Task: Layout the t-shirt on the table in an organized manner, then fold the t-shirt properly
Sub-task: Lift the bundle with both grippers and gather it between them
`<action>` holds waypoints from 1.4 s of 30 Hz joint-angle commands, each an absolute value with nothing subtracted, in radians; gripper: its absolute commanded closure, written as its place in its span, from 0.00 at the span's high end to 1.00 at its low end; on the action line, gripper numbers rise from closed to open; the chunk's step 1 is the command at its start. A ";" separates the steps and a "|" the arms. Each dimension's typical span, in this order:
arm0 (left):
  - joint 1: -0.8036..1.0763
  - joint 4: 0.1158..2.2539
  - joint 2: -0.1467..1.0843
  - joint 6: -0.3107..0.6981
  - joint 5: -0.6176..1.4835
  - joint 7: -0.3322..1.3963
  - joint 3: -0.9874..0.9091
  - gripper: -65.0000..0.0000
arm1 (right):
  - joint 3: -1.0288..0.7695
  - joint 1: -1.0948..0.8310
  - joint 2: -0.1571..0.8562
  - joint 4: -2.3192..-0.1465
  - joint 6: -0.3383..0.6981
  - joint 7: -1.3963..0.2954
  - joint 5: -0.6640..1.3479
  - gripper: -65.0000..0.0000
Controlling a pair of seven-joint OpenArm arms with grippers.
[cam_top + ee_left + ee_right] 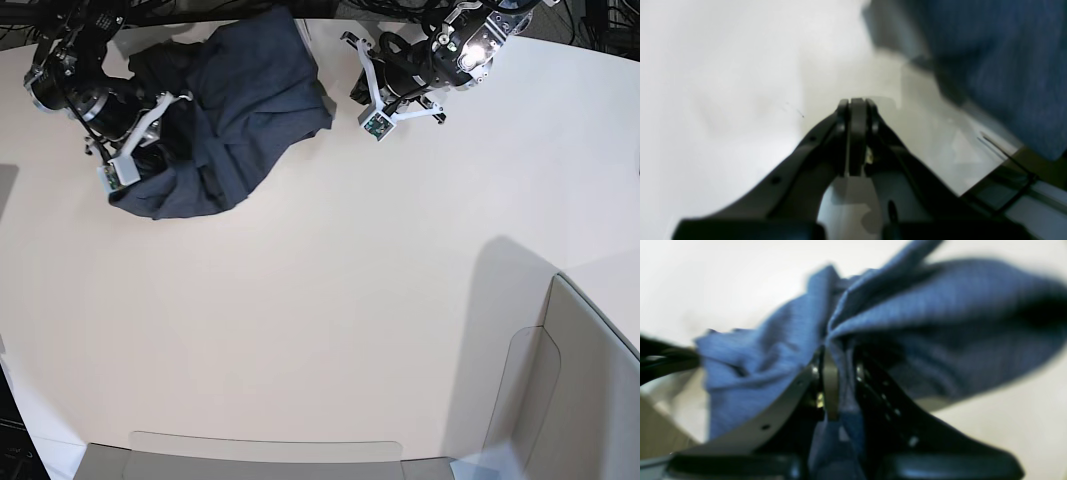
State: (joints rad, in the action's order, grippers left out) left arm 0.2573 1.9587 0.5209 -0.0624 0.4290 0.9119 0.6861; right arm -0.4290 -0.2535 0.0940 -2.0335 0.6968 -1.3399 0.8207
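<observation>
The dark navy t-shirt (245, 105) lies bunched in a crumpled heap at the far left of the off-white table (330, 280). My right gripper (180, 110) sits at the heap's left side. In the right wrist view it (836, 350) is shut on a fold of the t-shirt (907, 316), with cloth gathered around the jaws and hanging between them. My left gripper (358, 90) is just right of the shirt and apart from it. In the left wrist view it (857, 101) is shut over the bare table (723, 83) with nothing in it, and the t-shirt (1000, 66) is at the upper right.
Grey-beige bin walls stand at the near edge (260, 460) and near right corner (590, 380) of the table. The table's far edge and dark frame bars (1013, 180) lie close beside my left gripper. Both arm bodies crowd the far edge.
</observation>
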 commanded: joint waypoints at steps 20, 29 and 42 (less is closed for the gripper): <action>0.186 1.797 0.426 -0.070 0.421 0.951 0.582 0.01 | 0.366 -0.137 0.165 -2.052 0.698 -1.337 0.387 0.00; 0.183 1.797 0.420 -0.070 0.421 0.940 0.489 0.01 | 0.483 -0.079 0.246 -2.045 0.698 -1.337 0.387 0.00; 0.337 2.089 0.418 0.096 0.550 1.056 0.087 0.01 | 0.484 -0.048 0.294 -2.040 0.698 -1.339 0.386 0.00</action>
